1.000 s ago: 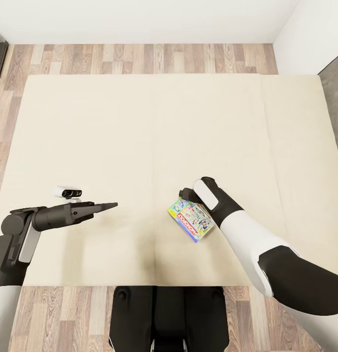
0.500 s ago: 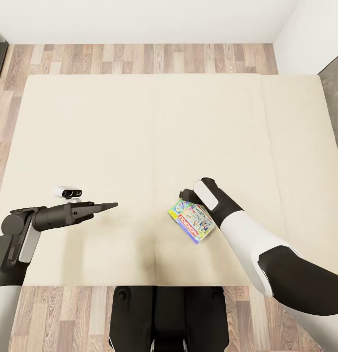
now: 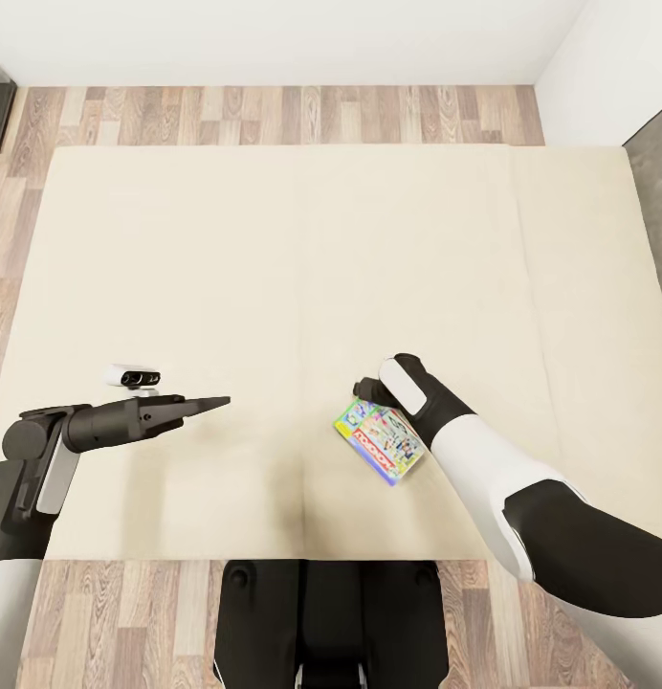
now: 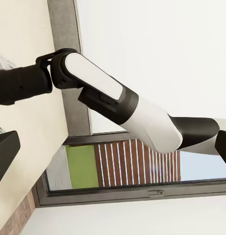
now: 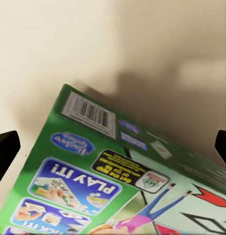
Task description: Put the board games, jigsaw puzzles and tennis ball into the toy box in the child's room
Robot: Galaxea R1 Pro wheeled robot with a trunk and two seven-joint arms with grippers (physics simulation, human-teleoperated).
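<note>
A Monopoly board game (image 3: 381,442), green-edged and colourfully printed, lies at a tilt on the beige bed (image 3: 274,258) near its front edge. My right gripper (image 3: 367,390) hangs over the box's far corner. In the right wrist view its fingers stand wide apart at the frame's sides, open, with the box (image 5: 117,186) close beneath them. My left gripper (image 3: 221,402) hovers over the bed's front left, open and with nothing in it. The table, the toy box, the jigsaw puzzles and the tennis ball are out of view.
Wood-plank floor (image 3: 274,115) runs beyond the bed up to a white wall. A grey padded frame (image 3: 656,191) borders the bed on the right. The left wrist view looks across at my right arm (image 4: 117,98) and a window (image 4: 117,166).
The right gripper has moved slightly toward the bed's front edge. The Monopoly box has shifted a little the same way and turned slightly. The left arm has stayed still.
</note>
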